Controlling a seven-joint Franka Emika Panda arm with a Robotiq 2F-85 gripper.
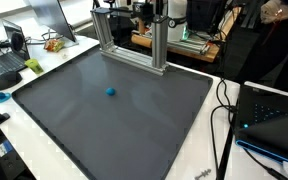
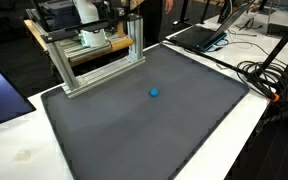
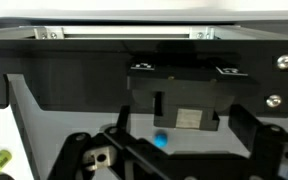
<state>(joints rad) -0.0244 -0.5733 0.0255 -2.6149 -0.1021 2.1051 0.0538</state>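
A small blue ball is lying alone on a dark grey mat, and nothing is touching it. In both exterior views it is sitting in the half of the mat nearer a metal frame, yet well apart from the frame's base. The mat is covering most of a white surface, whose bare edge is showing around it.

The fingers are standing spread wide and are pinching nothing. They are showing only in the wrist view, as dark shapes coming in from the lower edge on either side. Between them, low in the middle of that view, a small patch of blue is peeking out, matching the ball's colour; it is lying apart from both fingers. Above it, a black block with screws is filling the centre of the wrist view, and a pale metal bar is running across the top.

In an exterior view the arm is showing pale behind the frame, partly hidden by it and cut off by the view's top edge, so the fingers cannot be made out there. A laptop is standing open beyond the mat's far corner, and black cables are trailing over the surface beside the mat's edge.
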